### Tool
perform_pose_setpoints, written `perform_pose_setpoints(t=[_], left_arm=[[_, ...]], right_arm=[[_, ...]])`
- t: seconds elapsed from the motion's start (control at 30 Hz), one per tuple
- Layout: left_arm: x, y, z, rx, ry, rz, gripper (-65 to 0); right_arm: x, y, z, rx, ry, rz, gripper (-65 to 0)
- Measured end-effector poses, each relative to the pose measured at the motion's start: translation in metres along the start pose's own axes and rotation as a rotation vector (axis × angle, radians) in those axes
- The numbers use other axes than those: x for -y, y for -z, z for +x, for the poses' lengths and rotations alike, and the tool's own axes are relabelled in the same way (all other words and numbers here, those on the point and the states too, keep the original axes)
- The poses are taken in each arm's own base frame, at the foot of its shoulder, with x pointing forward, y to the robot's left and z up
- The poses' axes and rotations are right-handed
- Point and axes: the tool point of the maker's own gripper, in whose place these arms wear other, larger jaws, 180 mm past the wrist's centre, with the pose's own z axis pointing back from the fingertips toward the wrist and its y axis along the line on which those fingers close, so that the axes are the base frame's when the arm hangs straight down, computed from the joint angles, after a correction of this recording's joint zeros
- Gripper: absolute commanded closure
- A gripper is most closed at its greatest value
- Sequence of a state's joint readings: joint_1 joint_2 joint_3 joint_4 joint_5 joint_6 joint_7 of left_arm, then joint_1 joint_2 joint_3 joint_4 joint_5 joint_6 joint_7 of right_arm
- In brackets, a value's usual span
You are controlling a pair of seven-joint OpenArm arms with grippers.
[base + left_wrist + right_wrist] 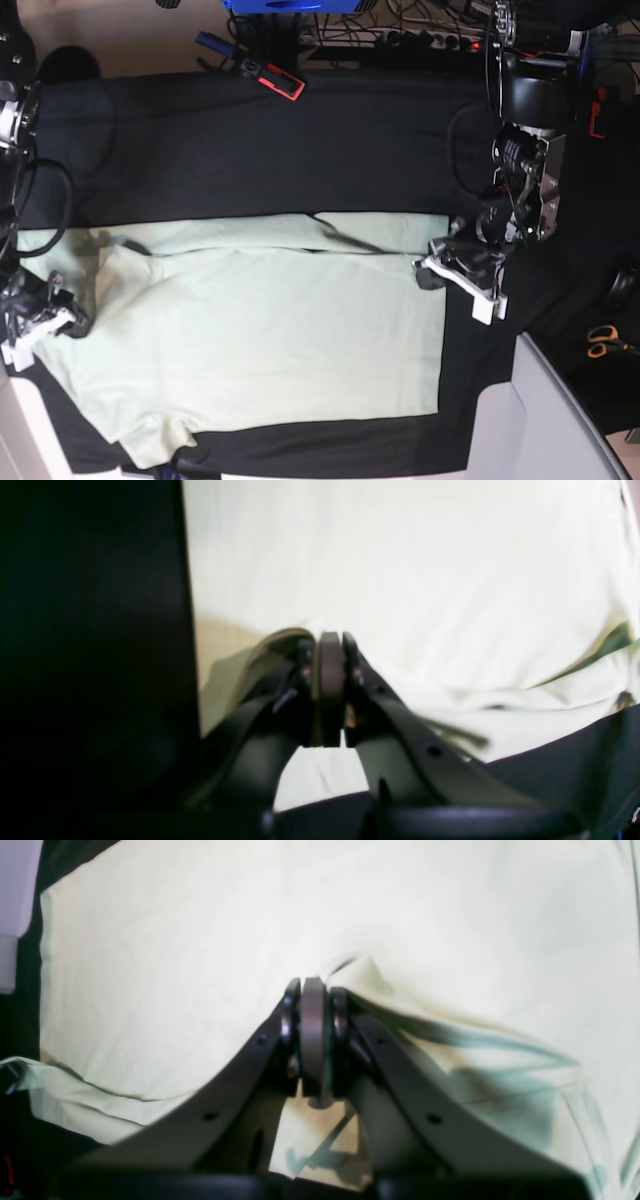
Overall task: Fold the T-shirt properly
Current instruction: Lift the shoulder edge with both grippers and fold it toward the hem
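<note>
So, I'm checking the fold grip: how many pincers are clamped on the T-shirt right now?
2. The left pincer is shut on the T-shirt at its hem corner; the right pincer is shut on its opposite, shoulder end.

Wrist views: we see soft focus throughout, the T-shirt (pixel 400 570) overexposed to near white.
Shadows: we see greenish ones under the right gripper (pixel 314 990).
Base view: we find it sharper, evenly lit, the black table cover (pixel 300 150) dim.
</note>
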State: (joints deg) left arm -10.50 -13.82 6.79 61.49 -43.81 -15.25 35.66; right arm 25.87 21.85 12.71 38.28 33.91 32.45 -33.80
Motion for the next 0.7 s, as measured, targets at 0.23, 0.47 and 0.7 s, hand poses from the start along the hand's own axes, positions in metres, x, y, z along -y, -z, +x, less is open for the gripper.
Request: perform_pose_setpoints(t=[0.23, 0.47, 0.7], left_arm=[[0.000, 0.000, 0.006, 0.009, 0.005, 0.000, 0.0], [0.001, 0.001, 0.014, 0.025, 0.009, -0.001, 0.0], [-0.013, 0.009, 0.009, -0.021, 0.101, 0.075, 0.0]], right_arm=[[0.000, 0.002, 0.013, 0.037, -0.016, -0.009, -0.1], [0.009, 0.014, 0.012, 0.038, 0.001, -0.044, -0.1], [0.021, 0.015, 0.019, 0.085, 0.051, -0.102, -0.1]])
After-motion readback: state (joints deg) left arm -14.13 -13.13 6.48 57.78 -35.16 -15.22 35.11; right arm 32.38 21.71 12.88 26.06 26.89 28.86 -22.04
